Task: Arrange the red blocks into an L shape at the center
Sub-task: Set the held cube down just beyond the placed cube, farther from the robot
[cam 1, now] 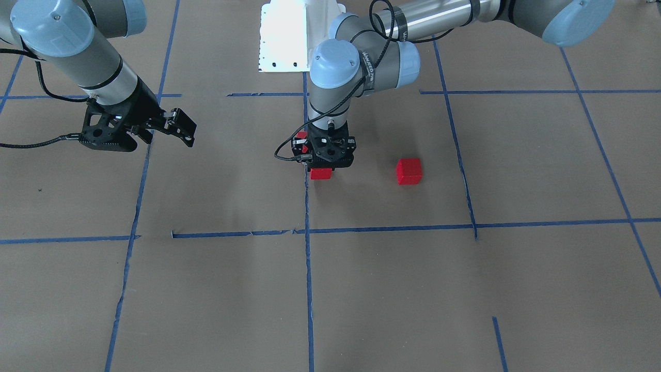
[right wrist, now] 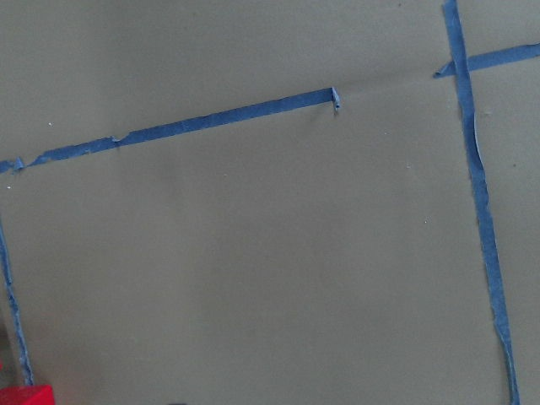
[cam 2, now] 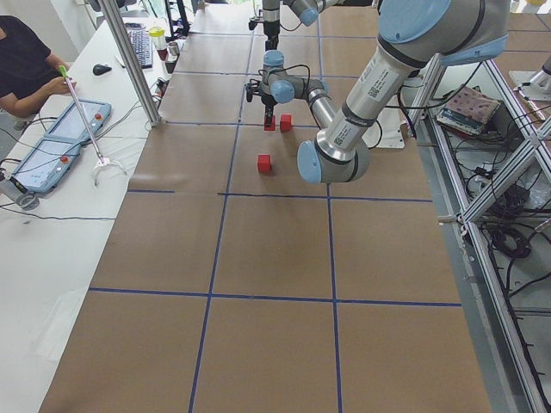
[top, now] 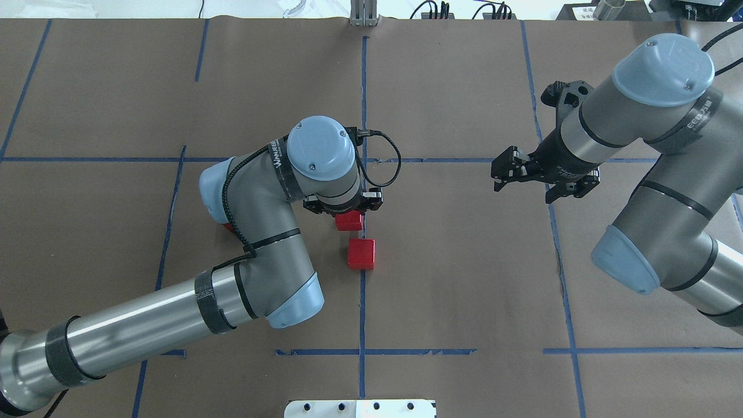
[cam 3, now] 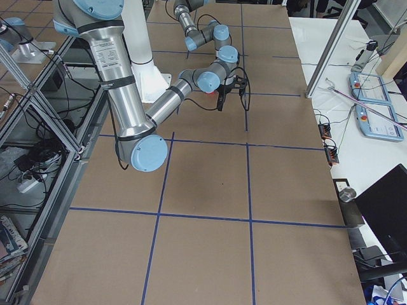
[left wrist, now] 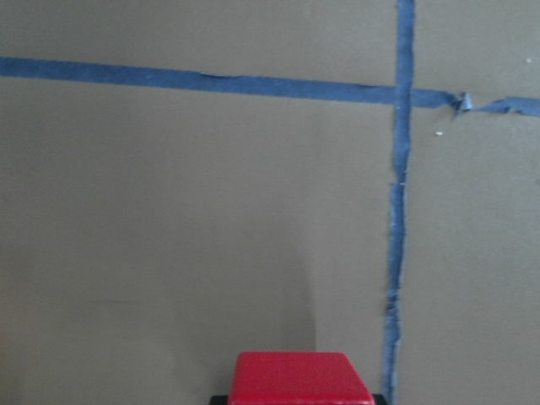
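Observation:
My left gripper (cam 1: 321,166) points straight down near the table's centre and is shut on a red block (cam 1: 320,174), held a little above the table surface. The overhead view shows this gripper (top: 348,213) and block (top: 349,221) too, and the block fills the bottom of the left wrist view (left wrist: 302,378). A second red block (top: 361,253) lies just beside it, on the robot's side, with a small gap. A third red block (cam 1: 409,171) lies apart toward my left, mostly hidden under the left arm in the overhead view. My right gripper (top: 500,172) is open and empty, hovering off to the right.
Blue tape lines (cam 1: 308,289) divide the brown table into squares. The white robot base (cam 1: 289,36) stands at the table's near edge. An operator (cam 2: 26,60) sits beside a side table with tablets, off the work surface.

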Tool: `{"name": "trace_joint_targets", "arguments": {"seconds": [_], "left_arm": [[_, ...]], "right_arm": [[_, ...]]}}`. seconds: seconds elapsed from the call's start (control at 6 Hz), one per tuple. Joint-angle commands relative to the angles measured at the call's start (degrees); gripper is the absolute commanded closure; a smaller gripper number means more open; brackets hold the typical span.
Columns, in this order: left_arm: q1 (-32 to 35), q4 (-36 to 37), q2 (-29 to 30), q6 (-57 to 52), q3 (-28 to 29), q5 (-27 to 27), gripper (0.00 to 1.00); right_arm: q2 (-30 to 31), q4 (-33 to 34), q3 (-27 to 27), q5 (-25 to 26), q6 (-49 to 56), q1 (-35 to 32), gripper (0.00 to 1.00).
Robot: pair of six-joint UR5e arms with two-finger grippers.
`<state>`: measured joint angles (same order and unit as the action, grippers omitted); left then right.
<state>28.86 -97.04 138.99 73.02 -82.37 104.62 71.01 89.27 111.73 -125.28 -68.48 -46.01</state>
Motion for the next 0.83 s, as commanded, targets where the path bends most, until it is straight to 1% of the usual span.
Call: {"name": "trace_joint_targets", "arguments": {"seconds": [0.0, 0.17, 0.33, 0.67], "left_arm": [[-0.90, -0.08, 2.16, -0.25, 2.73, -1.17, 1.00], [-1.95, 0.00, 2.08, 0.27, 2.65, -1.35, 1.00], [-2.57, 0.01, 2.08, 0.36, 2.56, -2.83, 1.00], [-2.58, 0.09, 1.81, 0.36, 2.04, -2.84, 1.00]], "right_arm": [[-0.08, -0.06, -0.11, 0.04, 0.01, 0.30, 0.00], [-0.17, 0.03, -0.02, 0.04, 0.10, 0.30, 0.00], [-0.34, -0.06, 0.07, -0.05, 0.10, 0.30, 0.00], [-0.52, -0.06, -0.11, -0.05, 0.10, 0.48, 0.00]]}}
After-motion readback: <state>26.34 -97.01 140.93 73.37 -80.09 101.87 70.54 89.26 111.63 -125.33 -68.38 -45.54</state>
